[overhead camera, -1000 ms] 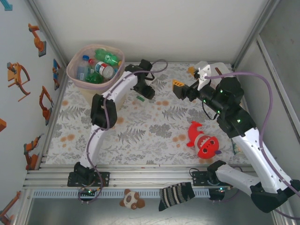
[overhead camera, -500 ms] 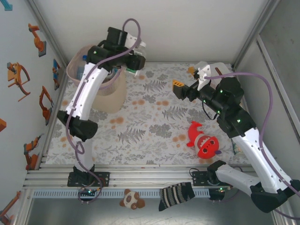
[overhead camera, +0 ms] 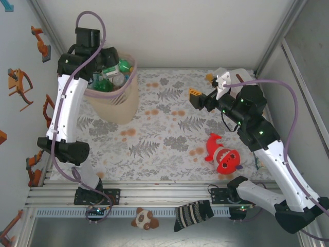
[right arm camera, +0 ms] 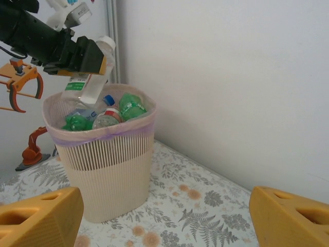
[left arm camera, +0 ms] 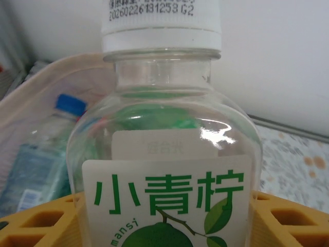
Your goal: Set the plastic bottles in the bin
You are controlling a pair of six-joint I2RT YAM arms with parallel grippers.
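Lying flat, fern-print cloth (overhead camera: pixel 164 144); white walls (overhead camera: pixel 180 31) around; left jaws clamp bottle (left arm camera: pixel 164 128) above bin (right arm camera: pixel 103 170); right jaws wide, empty.

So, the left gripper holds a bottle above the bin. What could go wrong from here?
The beige ribbed plastic bin looks nearly full: the clear white-capped plastic bottle may bounce off the green bottles on top and roll out. The left gripper holds it near the rim, so it might land outside.
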